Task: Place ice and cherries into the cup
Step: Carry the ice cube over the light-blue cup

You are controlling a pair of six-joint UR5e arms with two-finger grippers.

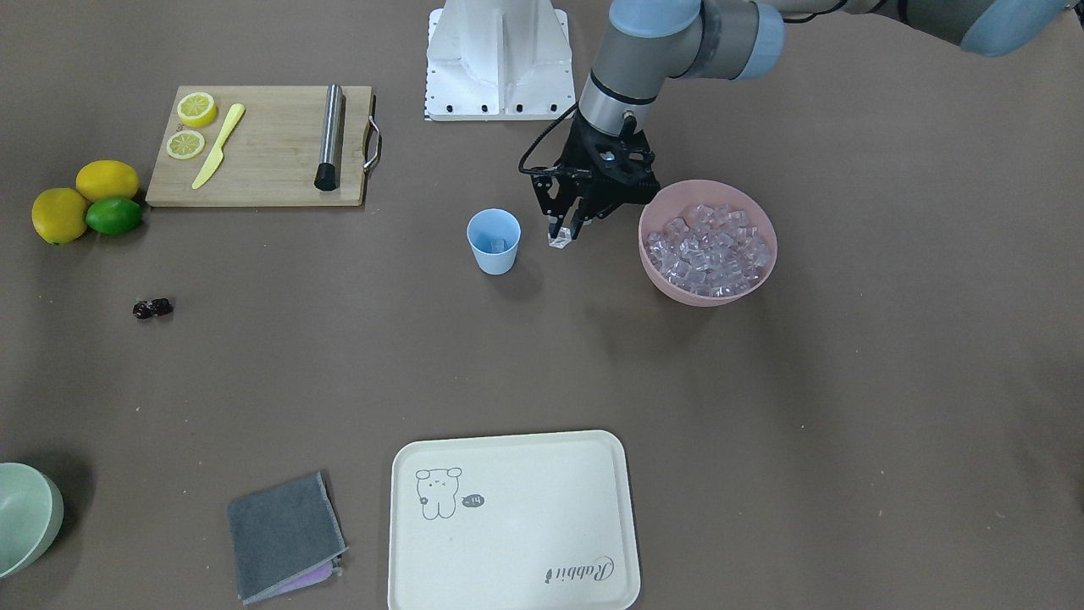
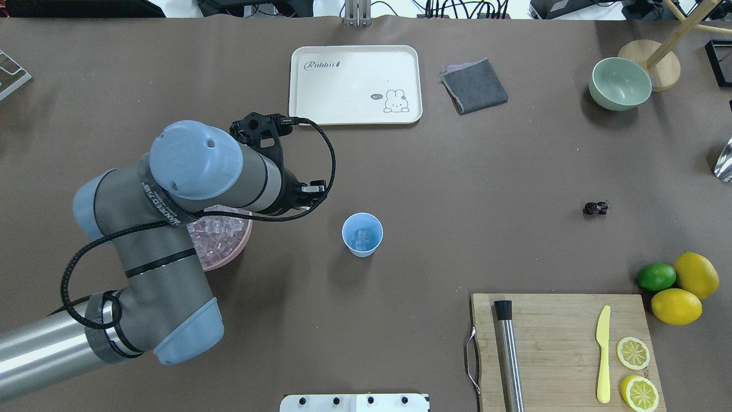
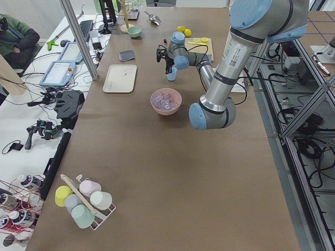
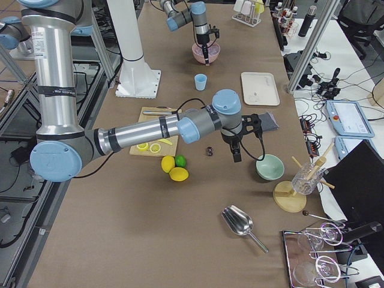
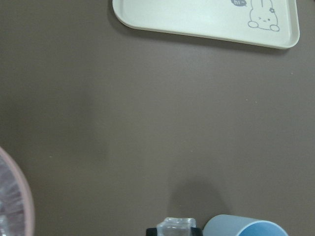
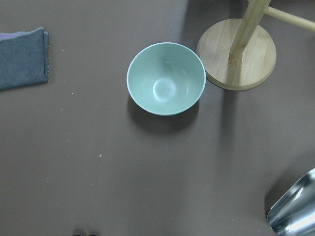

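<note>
The light-blue cup point(image 1: 494, 241) stands upright mid-table with an ice cube inside point(image 2: 361, 237). My left gripper point(image 1: 563, 230) hangs between the cup and the pink bowl point(image 1: 656, 263), which is full of ice point(image 1: 710, 246). It is shut on one clear ice cube point(image 1: 559, 241), which also shows in the left wrist view point(image 5: 176, 227) beside the cup's rim point(image 5: 246, 228). The dark cherries point(image 1: 152, 308) lie on the table far from the cup. My right gripper point(image 4: 236, 155) hovers near the cherries point(image 4: 209, 150); I cannot tell if it is open or shut.
A cutting board point(image 1: 262, 144) holds lemon slices, a yellow knife and a metal rod. Lemons and a lime point(image 1: 85, 207) lie beside it. A cream tray point(image 1: 512, 521), a grey cloth point(image 1: 284, 534), a green bowl point(image 6: 166, 78), a wooden stand point(image 6: 238, 54) and a metal scoop point(image 6: 295, 211) are also here.
</note>
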